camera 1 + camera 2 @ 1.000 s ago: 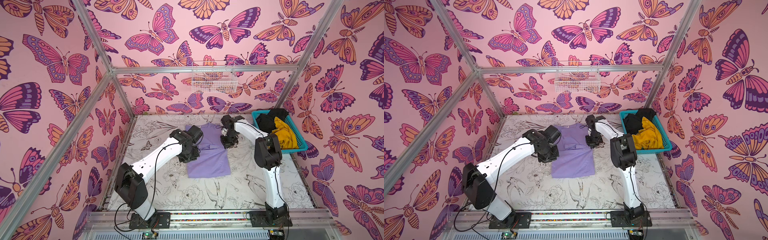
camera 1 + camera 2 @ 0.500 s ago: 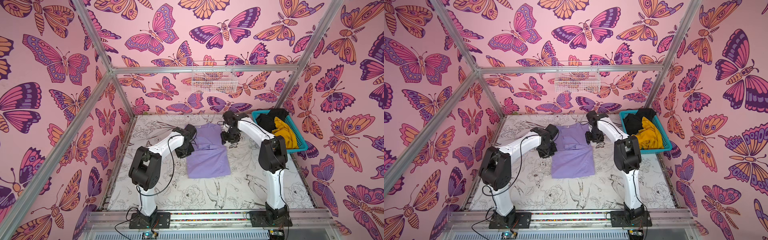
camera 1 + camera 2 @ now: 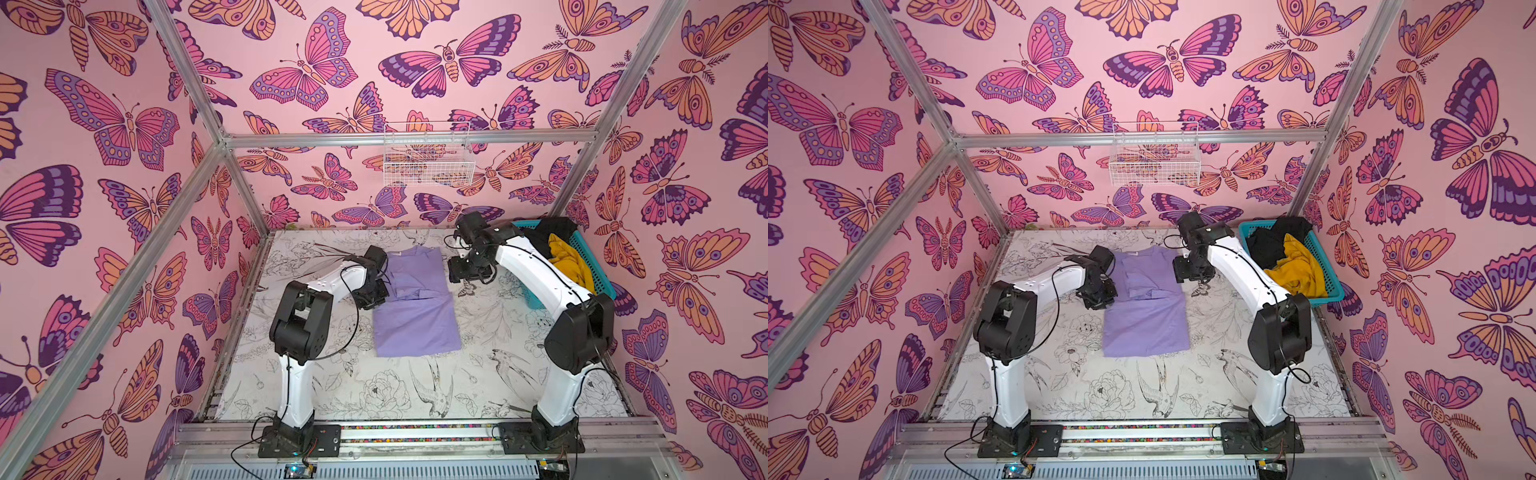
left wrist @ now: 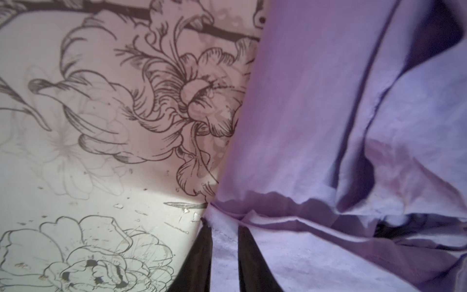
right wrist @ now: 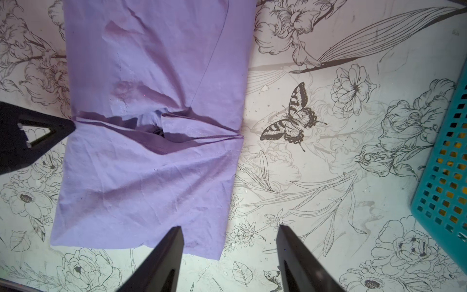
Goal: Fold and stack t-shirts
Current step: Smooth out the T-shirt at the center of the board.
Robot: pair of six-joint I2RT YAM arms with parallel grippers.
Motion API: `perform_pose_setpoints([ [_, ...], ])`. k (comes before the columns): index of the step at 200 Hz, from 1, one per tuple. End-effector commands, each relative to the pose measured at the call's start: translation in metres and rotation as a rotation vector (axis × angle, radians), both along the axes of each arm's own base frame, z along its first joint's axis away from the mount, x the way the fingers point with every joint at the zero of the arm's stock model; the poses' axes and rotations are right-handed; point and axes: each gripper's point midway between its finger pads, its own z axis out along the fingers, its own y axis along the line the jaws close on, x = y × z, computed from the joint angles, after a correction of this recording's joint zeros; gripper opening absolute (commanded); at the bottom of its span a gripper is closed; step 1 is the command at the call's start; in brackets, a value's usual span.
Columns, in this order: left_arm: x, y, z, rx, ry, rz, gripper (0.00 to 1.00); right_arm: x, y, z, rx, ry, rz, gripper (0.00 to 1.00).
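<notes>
Teal basket (image 3: 1327, 276) holds black shirt (image 3: 1273, 245) — mustard shirt (image 3: 1298, 270).

Both top views look from high above the bench's (image 3: 332, 386) near edge, down and toward its far edge, sharing nearly the whole bench. The left wrist camera sits very close and low at the lavender shirt's (image 4: 316, 113) side nearest the bench's left edge. The right wrist camera looks down from higher, sharing that shirt side and showing the left gripper (image 5: 68, 127).
</notes>
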Motion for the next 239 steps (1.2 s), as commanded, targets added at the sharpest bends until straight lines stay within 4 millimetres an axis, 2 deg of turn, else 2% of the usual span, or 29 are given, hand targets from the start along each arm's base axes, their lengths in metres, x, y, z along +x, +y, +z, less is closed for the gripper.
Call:
perform_pose_setpoints([
  [1,0.002,0.001,-0.003,-0.013,0.005,-0.013,0.24,-0.008,-0.008,0.005,-0.034,0.0,-0.012,0.65],
  [98,-0.006,0.023,-0.012,0.115,0.055,-0.016,0.24,-0.009,-0.008,-0.001,-0.041,0.015,-0.015,0.64],
  [152,-0.008,0.016,-0.03,0.091,0.106,-0.037,0.23,-0.009,-0.009,0.0,-0.045,0.015,-0.014,0.64],
  [202,-0.002,0.014,-0.021,0.087,0.077,-0.051,0.13,-0.008,-0.008,-0.002,-0.046,0.02,-0.011,0.64],
  [228,-0.001,0.015,-0.019,0.095,0.077,-0.055,0.0,-0.007,-0.005,-0.002,-0.041,0.019,-0.009,0.63],
  [239,-0.001,0.015,-0.017,0.102,0.075,-0.053,0.0,-0.007,-0.005,-0.002,-0.041,0.019,-0.008,0.63],
])
